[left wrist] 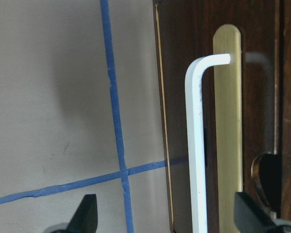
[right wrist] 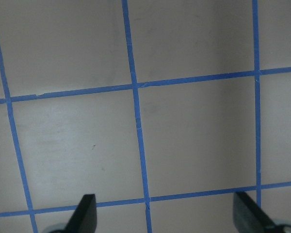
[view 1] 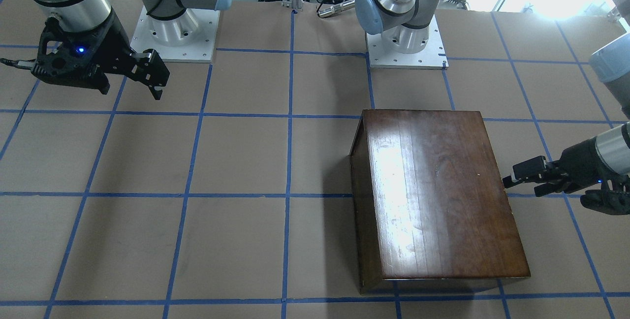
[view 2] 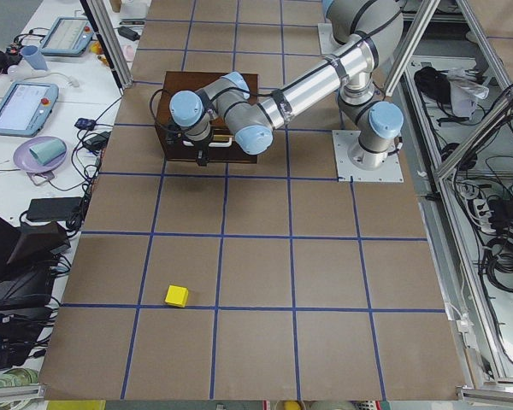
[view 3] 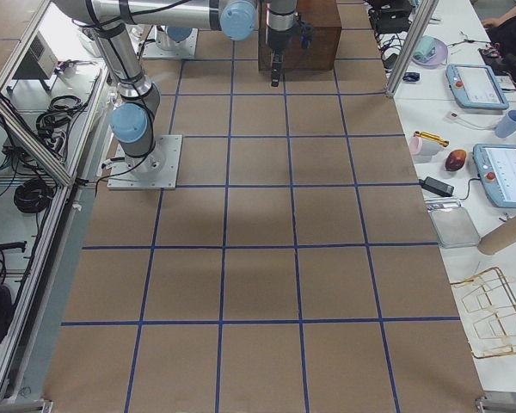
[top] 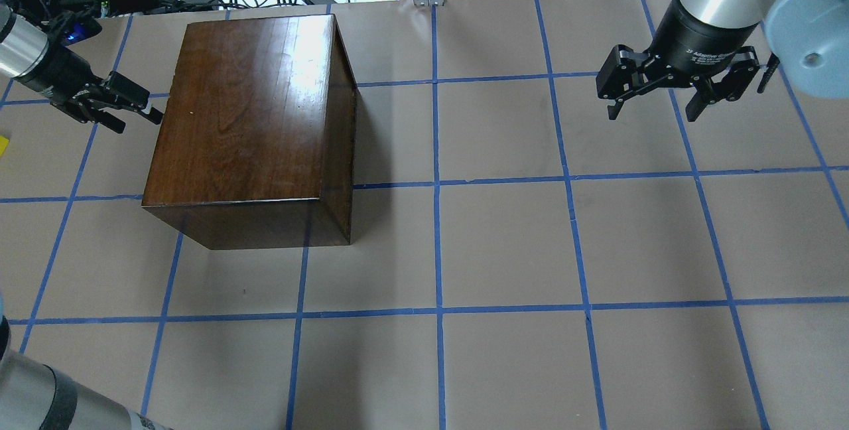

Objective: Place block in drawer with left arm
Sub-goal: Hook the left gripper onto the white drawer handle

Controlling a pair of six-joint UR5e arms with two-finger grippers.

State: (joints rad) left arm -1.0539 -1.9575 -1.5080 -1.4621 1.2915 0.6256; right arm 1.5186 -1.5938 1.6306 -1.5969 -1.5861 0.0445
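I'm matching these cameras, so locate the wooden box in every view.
Front-facing: wooden box, right of centre.
Overhead: upper left.
Left side: top, left of centre.
Right side: top edge, centre-right.
Left wrist: right half, close up.
Right wrist: not shown.
Shared landmark: blue tape grid.

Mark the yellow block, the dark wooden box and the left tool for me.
yellow block (view 2: 176, 295): exterior left view, on its top face.
dark wooden box (top: 245, 105): overhead exterior view, on its glossy top panel.
left tool (top: 138, 113): overhead exterior view, midway between its fingertips.
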